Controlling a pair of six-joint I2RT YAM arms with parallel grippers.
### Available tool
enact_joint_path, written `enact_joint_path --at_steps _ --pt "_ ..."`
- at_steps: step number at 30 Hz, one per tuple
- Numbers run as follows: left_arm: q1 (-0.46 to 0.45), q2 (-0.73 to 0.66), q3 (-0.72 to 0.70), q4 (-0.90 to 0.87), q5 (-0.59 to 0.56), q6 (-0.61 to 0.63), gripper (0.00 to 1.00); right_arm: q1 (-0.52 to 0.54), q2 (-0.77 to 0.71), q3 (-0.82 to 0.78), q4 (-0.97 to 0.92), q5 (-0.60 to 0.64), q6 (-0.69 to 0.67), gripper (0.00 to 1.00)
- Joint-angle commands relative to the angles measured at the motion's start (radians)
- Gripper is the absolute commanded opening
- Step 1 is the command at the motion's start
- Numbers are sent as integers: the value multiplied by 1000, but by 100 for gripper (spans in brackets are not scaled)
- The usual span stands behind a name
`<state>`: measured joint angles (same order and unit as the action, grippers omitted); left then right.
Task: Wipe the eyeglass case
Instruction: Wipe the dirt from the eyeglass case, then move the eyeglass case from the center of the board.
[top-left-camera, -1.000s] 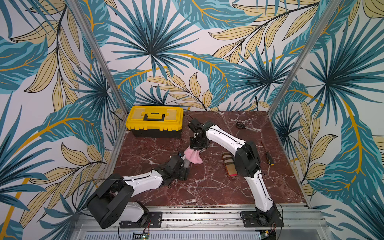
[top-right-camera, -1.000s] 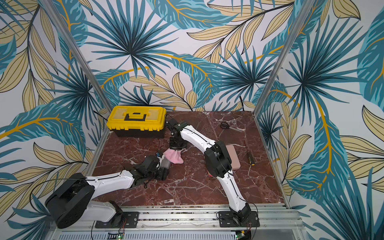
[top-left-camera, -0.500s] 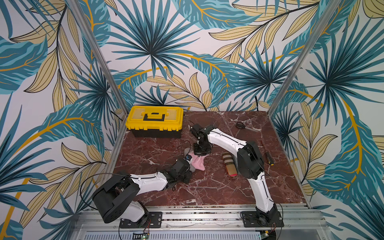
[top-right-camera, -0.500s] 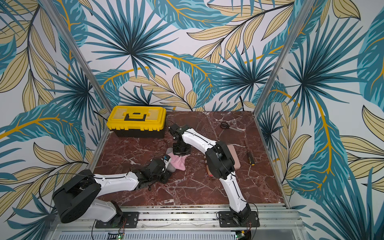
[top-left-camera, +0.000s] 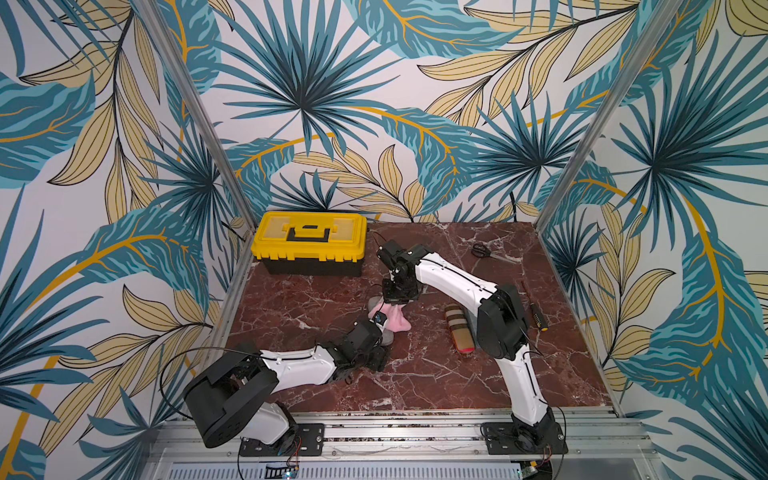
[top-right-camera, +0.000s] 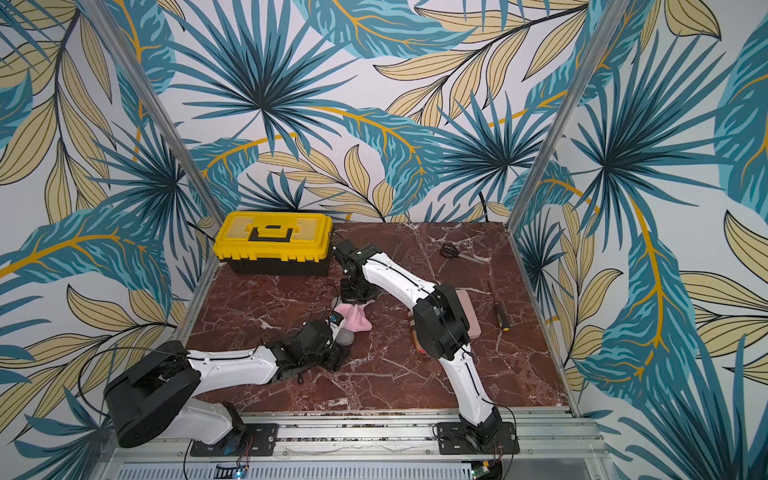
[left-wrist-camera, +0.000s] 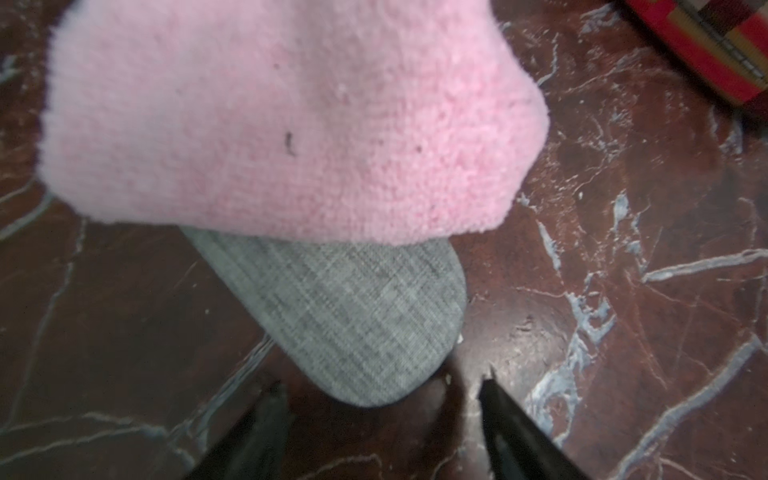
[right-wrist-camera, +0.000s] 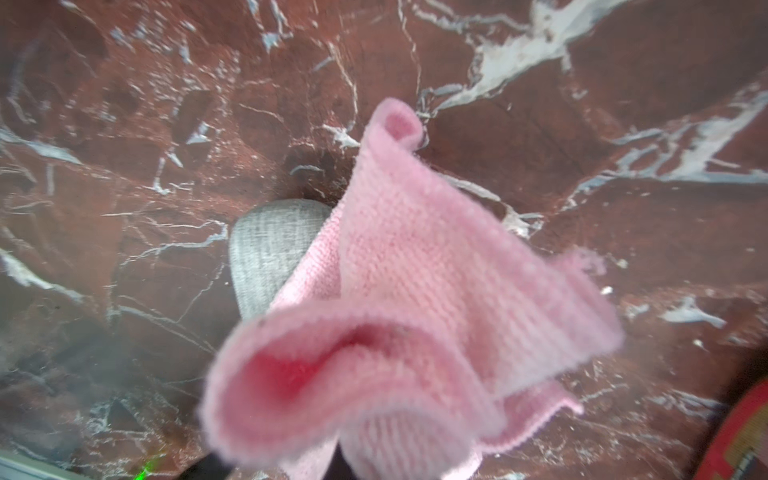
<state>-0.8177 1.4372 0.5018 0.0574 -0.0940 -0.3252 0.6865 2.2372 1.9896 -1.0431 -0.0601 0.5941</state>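
The grey fabric eyeglass case (left-wrist-camera: 353, 316) lies flat on the marble table (top-left-camera: 415, 374), mostly covered by a pink cloth (top-left-camera: 395, 320). One rounded end of the case (top-right-camera: 345, 337) sticks out toward my left arm, and the other end (right-wrist-camera: 270, 253) shows past the cloth. My right gripper (top-left-camera: 397, 300) points down over the case, shut on the bunched top of the cloth (right-wrist-camera: 415, 291), which hides its fingertips. My left gripper (left-wrist-camera: 382, 386) is open just short of the case's near end, its two dark fingers on either side and nothing between them.
A yellow toolbox (top-left-camera: 309, 241) stands at the back left. A striped red-and-tan pouch (top-left-camera: 459, 332) lies beside the right arm's elbow, next to a pink flat pad (top-right-camera: 469, 311). A screwdriver (top-left-camera: 536, 316) lies near the right edge and scissors (top-left-camera: 482, 250) at the back right.
The right gripper has kept the cloth in about the same place, over the case. The left arm has moved a little along the table, and its gripper sits just behind the case's end.
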Motion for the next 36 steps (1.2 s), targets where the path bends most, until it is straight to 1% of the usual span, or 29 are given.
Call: enact_joint_path --at_steps 1,3,4,7,10,13,15,16,17,18,20,24,27,31,34,36 --pt "-1 -29 -6 -94 -48 -36 90 -11 -26 -8 -4 -3 -12 0" --pt "-2 -40 -3 -105 -63 -43 98 -39 -47 9 -1 -19 -21 0" --pt "-2 -41 8 -120 -78 -46 100 -50 -50 20 -4 -24 -25 0" --pt "-2 -65 84 -238 -174 -70 100 -93 -55 36 -23 -12 -28 0" --pt "-4 -174 122 -304 -263 -82 100 -121 -85 -8 -11 -10 -24 0" --pt "-4 -279 98 -258 -299 -78 100 -136 -124 -56 19 -3 -17 0" --pt "-1 -312 66 -208 -417 -198 100 -143 -143 -81 41 -6 -11 0" --pt "10 -318 53 -168 -374 -186 100 -145 -149 -89 50 -8 -10 0" --pt "26 -321 43 -117 -266 -112 100 -146 -152 -94 57 -12 -10 0" --pt "33 -316 41 -86 -215 -82 100 -148 -153 -95 57 -12 -13 0" --pt "44 -283 69 -84 -139 -58 100 -151 -158 -97 58 -8 -16 0" --pt "43 -132 204 -245 -80 -86 100 -174 -187 -131 79 -14 -18 0" --pt "32 -16 268 -268 -56 -129 100 -192 -203 -160 86 -23 -25 0" --pt "15 104 351 -303 -91 -164 100 -199 -220 -188 89 -27 -37 0" --pt "14 177 414 -391 -146 -187 100 -201 -233 -215 102 -44 -26 0" --pt "8 200 431 -425 -188 -194 100 -200 -240 -230 111 -51 -19 0"
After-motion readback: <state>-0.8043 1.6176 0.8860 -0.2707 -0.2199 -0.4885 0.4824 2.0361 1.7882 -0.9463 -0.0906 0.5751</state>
